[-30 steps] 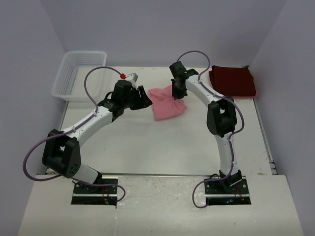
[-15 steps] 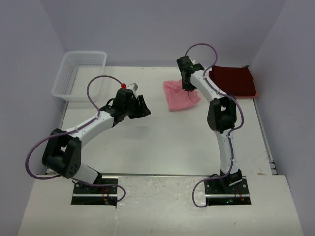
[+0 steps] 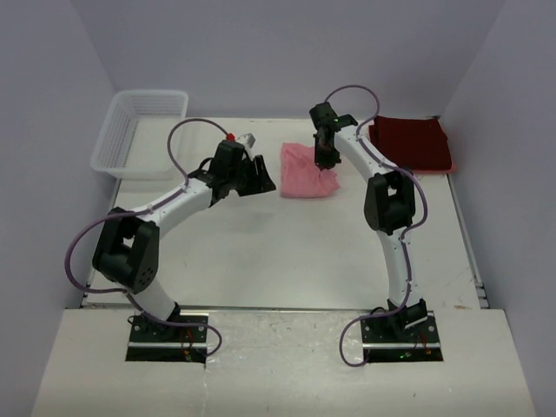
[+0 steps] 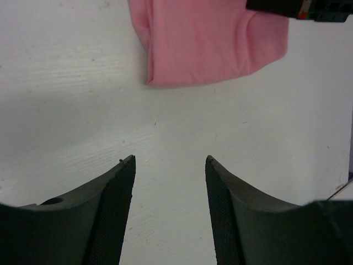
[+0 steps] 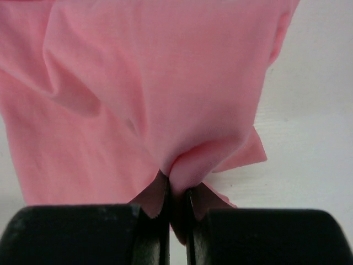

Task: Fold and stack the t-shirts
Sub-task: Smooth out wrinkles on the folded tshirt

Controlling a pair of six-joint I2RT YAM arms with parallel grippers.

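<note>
1. Right jaws pinch a bunched fold of the pink shirt (image 5: 138,83), upper centre, likely to drag it
2. Left jaws spread, empty, near it
3. Maroon shirt (image 3: 413,143) folded upper right, probably the stack's base

Open desk (image 4: 165,127) ahead of the parted left fingers (image 4: 113,210), up to the pink shirt (image 4: 209,38). Blocked at that shirt's right edge by the right fingers (image 5: 83,232), pinched on a fold. Hemmed in by the maroon shirt (image 3: 412,144) far right and the basket (image 3: 106,139) far left.
</note>
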